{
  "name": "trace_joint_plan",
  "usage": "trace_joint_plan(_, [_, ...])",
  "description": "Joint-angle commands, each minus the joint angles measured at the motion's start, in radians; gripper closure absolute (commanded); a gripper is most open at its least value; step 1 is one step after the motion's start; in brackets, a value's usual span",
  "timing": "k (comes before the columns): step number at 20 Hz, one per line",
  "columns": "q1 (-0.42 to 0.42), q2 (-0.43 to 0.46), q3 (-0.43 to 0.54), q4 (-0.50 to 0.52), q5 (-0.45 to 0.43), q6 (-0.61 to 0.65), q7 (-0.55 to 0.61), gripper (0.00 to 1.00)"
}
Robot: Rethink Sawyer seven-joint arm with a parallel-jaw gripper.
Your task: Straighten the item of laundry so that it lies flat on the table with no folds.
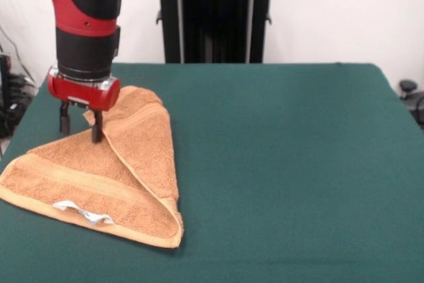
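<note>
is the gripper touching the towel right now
Not touching. The front view shows the gripper just above the folded towel, with one finger over the cloth beside a raised corner; the other finger hangs just off the towel's edge.

We see the orange-tan towel [126, 170] lying folded over on itself into a rough triangle at one side of the green table [298, 164], its small white tag [83, 211] along the near hem. The gripper [81, 126] hovers over the towel's upper part, fingers apart, neither finger [97, 127] touching the cloth
</note>
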State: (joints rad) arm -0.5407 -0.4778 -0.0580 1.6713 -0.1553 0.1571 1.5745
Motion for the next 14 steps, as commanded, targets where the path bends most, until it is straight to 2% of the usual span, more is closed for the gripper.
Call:
trace_joint_plan(1, [0.017, -0.062, 0.104, 0.132, -0.021, 0.041, 0.116, 0.00])
trace_joint_plan(10, [-0.058, -0.128, 0.155, 0.194, -0.032, 0.084, 0.065, 0.00])
trace_joint_plan(14, [-0.075, -0.131, 0.166, 0.214, -0.040, 0.061, 0.070, 0.00])
